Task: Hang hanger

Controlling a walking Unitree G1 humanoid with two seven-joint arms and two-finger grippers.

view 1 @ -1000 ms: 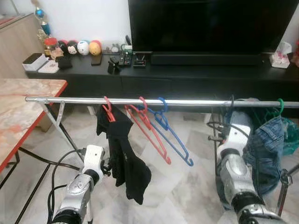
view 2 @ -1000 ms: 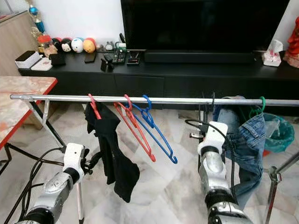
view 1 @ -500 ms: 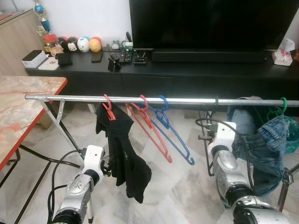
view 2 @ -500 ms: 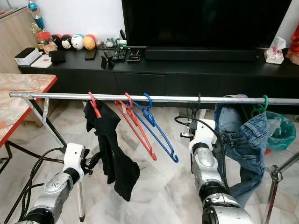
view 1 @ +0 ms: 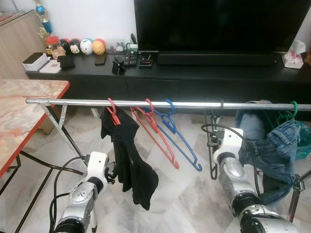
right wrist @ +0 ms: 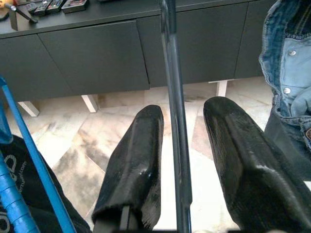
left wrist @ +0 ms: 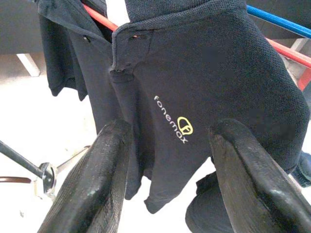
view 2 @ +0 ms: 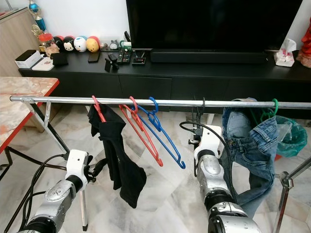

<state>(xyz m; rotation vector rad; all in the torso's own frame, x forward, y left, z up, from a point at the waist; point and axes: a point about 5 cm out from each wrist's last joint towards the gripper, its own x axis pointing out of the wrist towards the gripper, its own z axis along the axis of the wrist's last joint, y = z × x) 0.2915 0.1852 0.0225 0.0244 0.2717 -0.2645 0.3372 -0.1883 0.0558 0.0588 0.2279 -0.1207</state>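
A black hanger (right wrist: pixel 175 121), hooked on the rail (view 1: pixel 194 105), is flanked by the right gripper (right wrist: pixel 182 160), jaws apart; the left gripper (left wrist: pixel 170 179) is likewise spread.

I'm holding my right gripper (right wrist: pixel 182 189) raised with fingers parted; my left gripper (left wrist: pixel 170 179) is sitting low, fingers spread.

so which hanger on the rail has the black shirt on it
The leftmost red hanger carries the black shirt; the other red and the blue hanger hang bare.
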